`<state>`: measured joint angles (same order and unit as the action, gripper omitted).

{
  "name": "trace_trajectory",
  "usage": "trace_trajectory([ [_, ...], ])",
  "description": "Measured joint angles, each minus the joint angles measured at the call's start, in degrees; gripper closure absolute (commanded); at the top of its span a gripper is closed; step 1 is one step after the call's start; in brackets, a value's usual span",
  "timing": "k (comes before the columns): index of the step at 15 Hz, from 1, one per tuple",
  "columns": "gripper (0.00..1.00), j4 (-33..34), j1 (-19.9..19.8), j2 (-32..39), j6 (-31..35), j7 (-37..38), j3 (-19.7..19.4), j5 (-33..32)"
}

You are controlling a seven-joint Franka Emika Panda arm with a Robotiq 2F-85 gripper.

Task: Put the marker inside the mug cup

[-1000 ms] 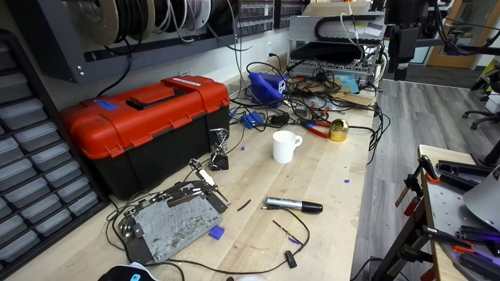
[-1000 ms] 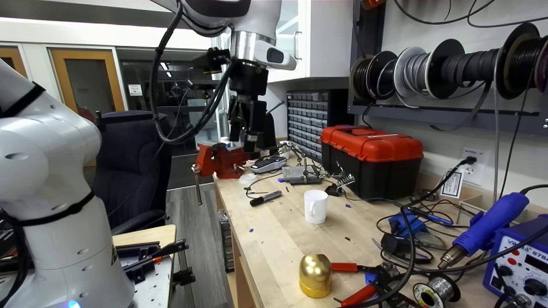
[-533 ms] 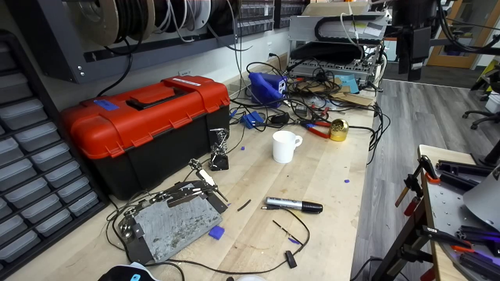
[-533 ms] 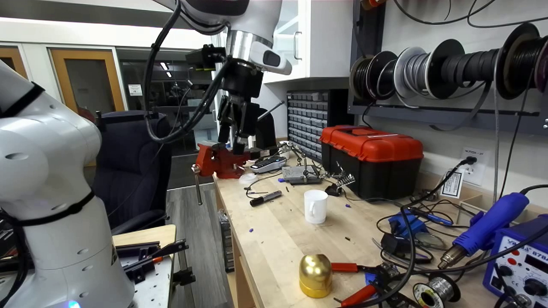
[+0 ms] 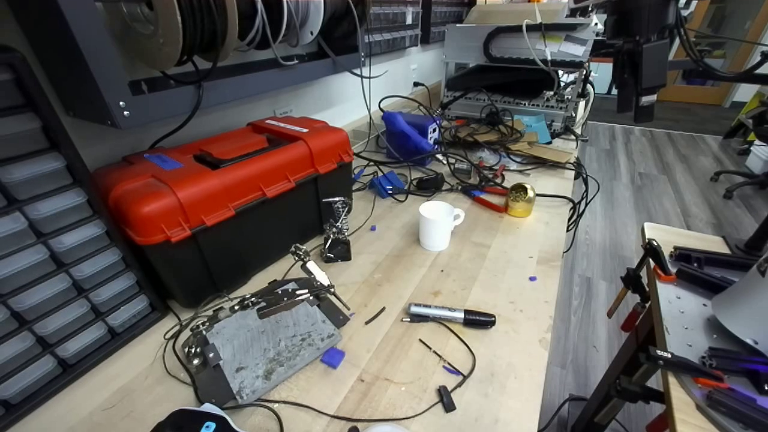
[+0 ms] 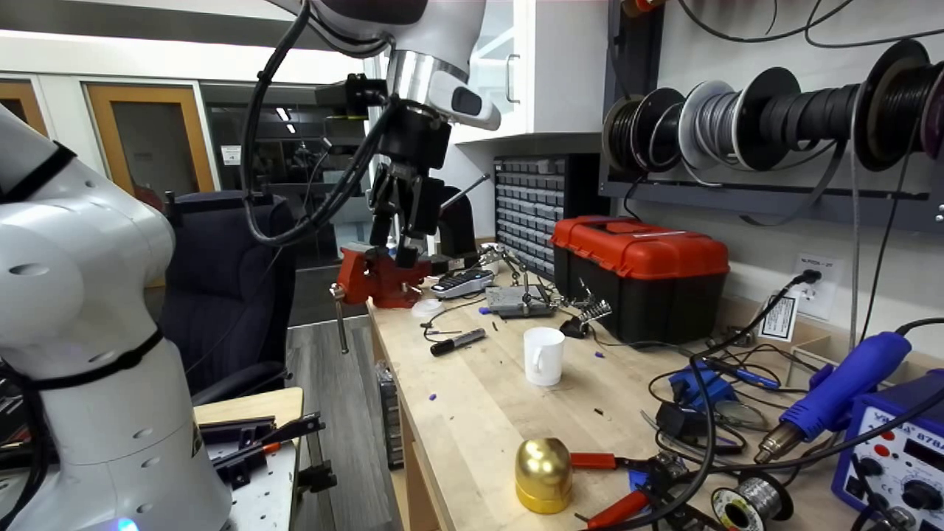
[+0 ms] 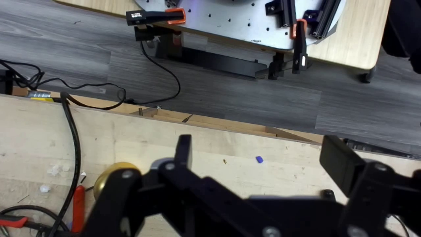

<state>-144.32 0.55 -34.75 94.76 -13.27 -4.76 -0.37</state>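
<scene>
Flooring (image 5: pixel 606 180) of grey planks stretches through the room, past a wood-framed door (image 6: pixel 151 147). Along the wall (image 6: pixel 767 247) runs the desk (image 5: pixel 480 264), its top pale wood with faint stains, one end crowded by a tangle of black cables (image 5: pixel 486 114). A white robot arm (image 6: pixel 81 273) stands across a strip of floor from it, near a dark office chair (image 6: pixel 228 295). The toolbox (image 5: pixel 234 198), red lid on a black body, sits at the wall side of the desk, and a red vise (image 6: pixel 380 284) stands near the edge.

At the arm's end the fingers (image 7: pixel 340 163) hang in the air, spread wide apart and gripping nothing.

A plain white mug (image 5: pixel 435 225) stands upright on the desk, its handle turned toward the floor side. A gold holder (image 6: pixel 543 476), smaller than the mug, is set apart from it.

The marker (image 5: pixel 450 315) lies flat on the desk, outside the mug. In both exterior views it is well below the fingers and apart from them; the wrist view shows only its black end, beside one finger in the picture. Its barrel is grey with dark lettering, its cap black and pointing toward the desk's long edge. Small purple scraps (image 5: pixel 533 278) dot the wood.
</scene>
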Motion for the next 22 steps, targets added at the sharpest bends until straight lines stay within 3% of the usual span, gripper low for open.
trace_trajectory([
  [11, 0.00, -1.0, 0.0, 0.1, -0.7, -1.0, -0.4, -1.0],
  [22, 0.00, -1.4, -0.5, -1.4, -13.9, -10.1, -5.2, -6.1],
])
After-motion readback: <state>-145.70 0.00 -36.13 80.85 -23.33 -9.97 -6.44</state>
